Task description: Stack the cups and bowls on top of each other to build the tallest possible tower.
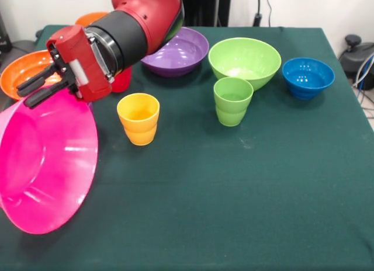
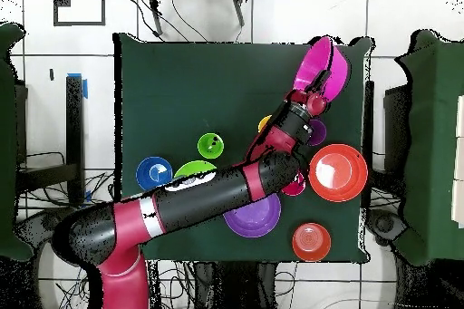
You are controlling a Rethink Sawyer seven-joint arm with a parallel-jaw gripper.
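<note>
The pink bowl [image 1: 47, 166] hangs tilted from my gripper above the table's left, its opening towards the camera; it also shows in the overhead view [image 2: 322, 65]. My gripper [image 1: 24, 96] is right above its top rim, fingers closed on the rim. The overhead view shows the gripper [image 2: 313, 101] at the bowl's edge. The yellow cup [image 1: 138, 118] and green cup [image 1: 232, 100] stand upright mid-table. The red cup [image 1: 121, 81] is partly hidden behind my wrist. The purple cup [image 2: 317, 131] shows only from above.
The large orange bowl [image 1: 17, 72], small orange bowl [image 1: 90, 18], purple bowl [image 1: 178, 52], lime green bowl [image 1: 244, 62] and blue bowl [image 1: 308, 77] stand along the far side. The green tablecloth [image 1: 245, 195] covers the table.
</note>
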